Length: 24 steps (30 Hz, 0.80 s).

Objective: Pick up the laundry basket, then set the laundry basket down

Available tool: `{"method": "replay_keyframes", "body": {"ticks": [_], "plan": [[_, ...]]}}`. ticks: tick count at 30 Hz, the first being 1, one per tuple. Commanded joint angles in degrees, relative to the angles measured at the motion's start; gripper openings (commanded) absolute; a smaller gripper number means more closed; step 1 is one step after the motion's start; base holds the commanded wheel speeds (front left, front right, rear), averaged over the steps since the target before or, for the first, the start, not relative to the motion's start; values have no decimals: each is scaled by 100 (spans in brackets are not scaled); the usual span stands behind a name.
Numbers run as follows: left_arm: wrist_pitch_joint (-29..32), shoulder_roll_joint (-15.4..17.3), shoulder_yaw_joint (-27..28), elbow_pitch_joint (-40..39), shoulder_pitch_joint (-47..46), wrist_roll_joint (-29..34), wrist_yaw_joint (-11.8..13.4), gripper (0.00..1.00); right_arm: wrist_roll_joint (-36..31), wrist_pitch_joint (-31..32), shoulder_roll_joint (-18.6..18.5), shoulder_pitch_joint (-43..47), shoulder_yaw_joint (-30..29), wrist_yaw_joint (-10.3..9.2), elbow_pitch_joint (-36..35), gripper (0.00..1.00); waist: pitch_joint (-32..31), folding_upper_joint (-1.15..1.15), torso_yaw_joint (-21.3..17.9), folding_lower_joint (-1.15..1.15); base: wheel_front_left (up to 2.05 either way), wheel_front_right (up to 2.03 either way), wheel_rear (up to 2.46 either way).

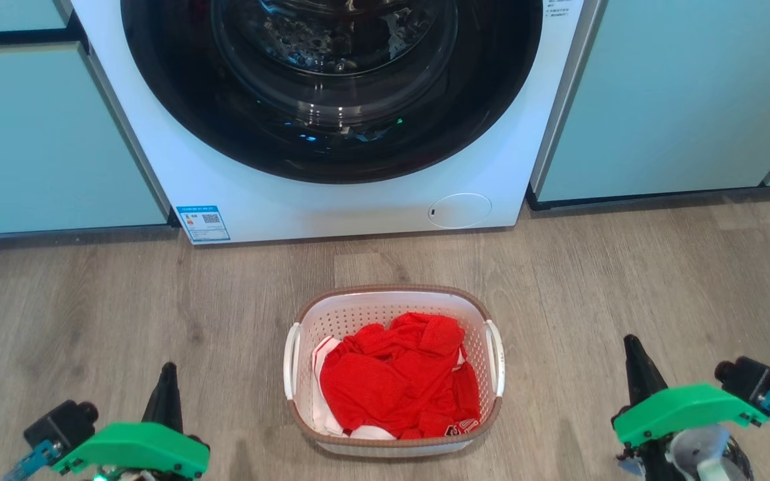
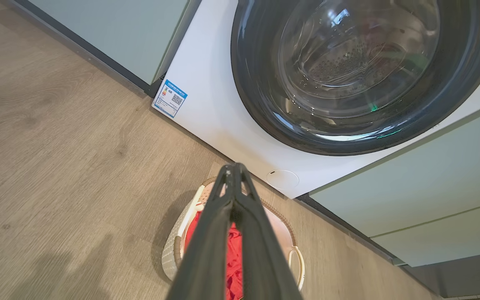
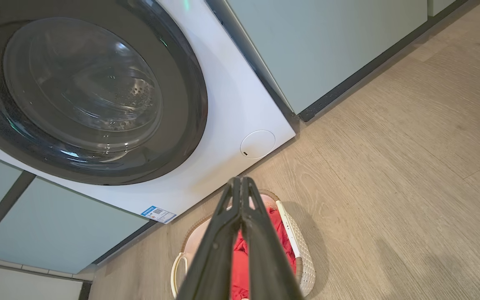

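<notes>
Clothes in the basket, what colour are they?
The clothes are bright red with some white, seen best in the head view.

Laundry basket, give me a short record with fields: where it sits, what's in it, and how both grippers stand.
Location: laundry basket on the floor before the washing machine
Contents: red clothing, some white
Left gripper: shut, left of basket, apart
Right gripper: shut, right of basket, apart
Stage: not yet lifted

Item one: we are holding the left gripper (image 1: 167, 391) low at our left, fingers pressed together, tips pointing forward. Item two: we are holding the right gripper (image 1: 639, 369) likewise, at our right.
</notes>
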Motion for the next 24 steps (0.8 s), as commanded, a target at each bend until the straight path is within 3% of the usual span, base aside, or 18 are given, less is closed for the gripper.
{"method": "replay_keyframes", "body": {"ticks": [1, 24], "plan": [[27, 37, 174, -154, -302, -215, -65, 0, 228, 63, -85, -312, -12, 15, -196, 0, 1, 0, 1, 0, 0, 0, 0], [389, 35, 377, -85, -567, -1687, -258, 0, 1679, 409, -100, -421, -246, 21, -202, 0, 11, 0, 4, 0, 0, 0, 0]]}}
